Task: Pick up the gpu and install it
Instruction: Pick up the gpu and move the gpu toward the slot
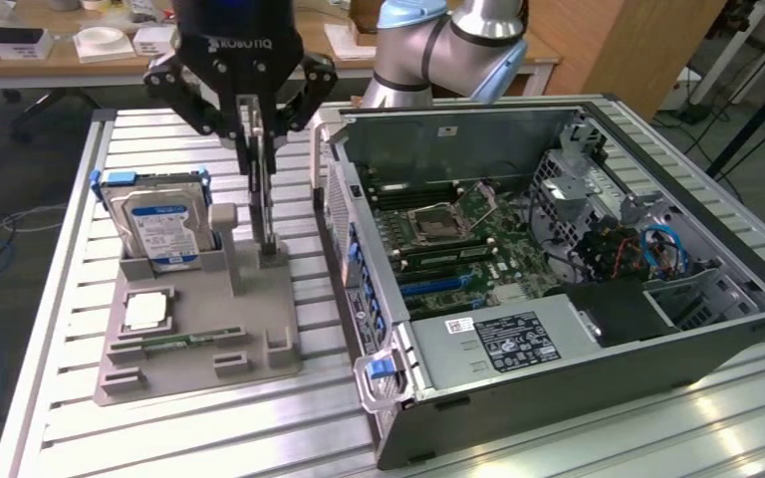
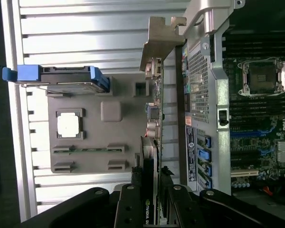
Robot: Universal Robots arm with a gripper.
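Tabletop [image 1: 316,398] gap between gpu [image 1: 270,214] and case [image 1: 556,398]

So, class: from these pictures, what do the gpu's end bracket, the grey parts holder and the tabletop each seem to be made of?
gpu bracket: bare metal, probably steel; silvery folded sheet with a soft sheen.
Parts holder: likely plastic; matt grey, with moulded slots and no shine.
Tabletop: seemingly aluminium profile; pale ribbed slats that catch glare.

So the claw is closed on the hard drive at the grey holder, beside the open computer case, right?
No. The claw is closed on the gpu, the thin upright card at the grey holder, beside the open computer case; the hard drive stands apart from it. The exterior view shows this.
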